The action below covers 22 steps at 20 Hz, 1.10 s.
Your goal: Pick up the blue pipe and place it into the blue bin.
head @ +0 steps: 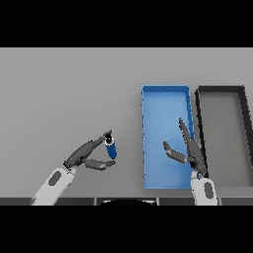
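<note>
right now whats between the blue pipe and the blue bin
Head view: only bare grey table separates the blue pipe, between the open fingers of the left robot hand, from the blue bin.

Left hand [88, 156] apparently open around blue pipe [111, 148], right hand [190, 150] spread over blue bin [165, 99]

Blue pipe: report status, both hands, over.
Left hand open around blue pipe, left of blue bin. Right hand open over bin's right side. Pipe not yet in bin. Black bin beyond, no obstruction.

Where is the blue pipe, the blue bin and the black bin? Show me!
blue pipe [111, 148], head view, middle of its blue side.
blue bin [165, 89], head view, its far rim.
black bin [221, 89], head view, its far rim.
</note>
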Tool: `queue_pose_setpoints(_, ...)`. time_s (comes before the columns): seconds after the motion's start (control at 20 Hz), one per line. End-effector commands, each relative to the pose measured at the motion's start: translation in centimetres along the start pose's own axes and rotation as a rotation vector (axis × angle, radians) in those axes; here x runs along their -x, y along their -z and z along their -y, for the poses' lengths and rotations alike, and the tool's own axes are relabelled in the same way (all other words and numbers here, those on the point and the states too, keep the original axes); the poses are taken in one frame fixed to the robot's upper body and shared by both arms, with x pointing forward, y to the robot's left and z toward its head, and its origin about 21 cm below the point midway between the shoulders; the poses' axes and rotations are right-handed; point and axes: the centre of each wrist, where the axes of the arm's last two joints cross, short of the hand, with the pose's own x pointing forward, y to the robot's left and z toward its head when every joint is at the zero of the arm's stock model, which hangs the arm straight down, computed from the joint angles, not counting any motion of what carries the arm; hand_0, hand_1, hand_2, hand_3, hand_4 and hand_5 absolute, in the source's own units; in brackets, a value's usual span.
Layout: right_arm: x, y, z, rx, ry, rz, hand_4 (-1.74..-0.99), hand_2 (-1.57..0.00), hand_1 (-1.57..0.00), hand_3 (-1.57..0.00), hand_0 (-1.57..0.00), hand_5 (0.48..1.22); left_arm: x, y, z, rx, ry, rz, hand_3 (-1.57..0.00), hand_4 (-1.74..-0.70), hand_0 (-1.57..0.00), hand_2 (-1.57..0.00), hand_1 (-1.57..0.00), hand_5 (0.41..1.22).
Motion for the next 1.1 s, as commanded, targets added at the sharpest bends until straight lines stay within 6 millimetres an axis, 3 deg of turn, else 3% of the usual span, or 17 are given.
queue_pose_setpoints(0.0, 0.2, 0.0, 0.2, 0.005, -0.001, -0.013, -1.318, 0.00, 0.00, 0.00, 0.00, 0.654, 0.1, 0.3, 0.0, -0.006, -0.001, 0.011, 0.00, -1.22, 0.00, 0.00, 0.00, 0.502)
queue_pose_setpoints(0.1, 0.7, -0.3, 0.5, 0.009, -0.019, -0.022, -1.318, 0.00, 0.00, 0.00, 0.00, 0.657, 0.4, 1.3, 0.7, 0.008, -0.022, 0.023, 0.00, -1.21, 0.00, 0.00, 0.00, 0.499)
queue_pose_setpoints(0.25, -0.1, -0.2, 0.6, 0.005, -0.012, -0.017, -1.326, 0.00, 0.00, 0.00, 0.00, 0.665, 0.8, 2.7, 1.6, 0.006, 0.024, 0.010, 0.00, -1.16, 0.00, 0.00, 0.00, 0.490)
queue_pose_setpoints(0.4, 0.4, -0.2, 0.8, 0.014, -0.017, -0.030, -1.319, 0.00, 0.00, 0.00, 0.00, 0.664, 0.9, 3.9, 2.5, 0.025, -0.031, 0.032, 0.00, -1.19, 0.00, 0.00, 0.00, 0.512)
queue_pose_setpoints(0.5, 0.2, -0.1, 0.7, 0.013, -0.009, -0.024, -1.322, 0.00, 0.00, 0.00, 0.00, 0.664, 1.0, 4.7, 2.7, 0.030, -0.081, 0.041, -0.07, -1.24, 0.00, -0.08, 0.00, 0.566)
queue_pose_setpoints(0.55, 0.4, -0.3, 0.7, 0.013, -0.012, -0.029, -1.320, 0.00, 0.00, 0.00, 0.00, 0.664, 1.0, 4.9, 3.0, 0.028, -0.096, 0.061, -0.20, -1.28, 0.00, -0.21, -0.09, 0.607)
queue_pose_setpoints(0.6, 0.4, -0.5, 0.5, 0.012, -0.011, -0.022, -1.319, 0.00, 0.00, 0.00, 0.00, 0.663, 1.2, 4.8, 3.0, 0.028, -0.121, 0.051, -0.47, -1.31, -0.09, -0.39, -0.25, 0.730)
queue_pose_setpoints(0.65, 0.3, -0.3, 0.6, 0.010, -0.011, -0.017, -1.322, 0.00, 0.00, 0.00, 0.00, 0.666, 0.9, 5.0, 3.2, 0.024, -0.157, 0.068, -0.69, -1.39, -0.34, -0.63, -0.50, 0.828)
queue_pose_setpoints(0.75, 0.4, -0.6, 0.5, 0.018, -0.021, -0.008, -1.313, 0.00, 0.00, 0.00, 0.00, 0.665, 1.0, 5.0, 3.9, 0.036, -0.182, 0.099, -0.98, -1.51, -0.78, -0.97, -0.89, 0.969)
queue_pose_setpoints(0.9, 0.3, -0.3, 0.5, 0.017, -0.021, -0.027, -1.307, 0.00, 0.00, 0.00, 0.00, 0.666, 0.6, 5.2, 4.4, 0.036, -0.169, 0.092, -1.25, -1.62, -1.17, -1.26, -1.22, 1.092)
queue_pose_setpoints(1.05, 0.1, 0.1, 0.5, 0.010, -0.039, -0.032, -1.288, 0.00, 0.00, 0.00, 0.00, 0.664, 0.1, 5.1, 4.5, 0.026, -0.159, 0.122, -1.38, -1.67, -1.36, -1.41, -1.39, 1.155)
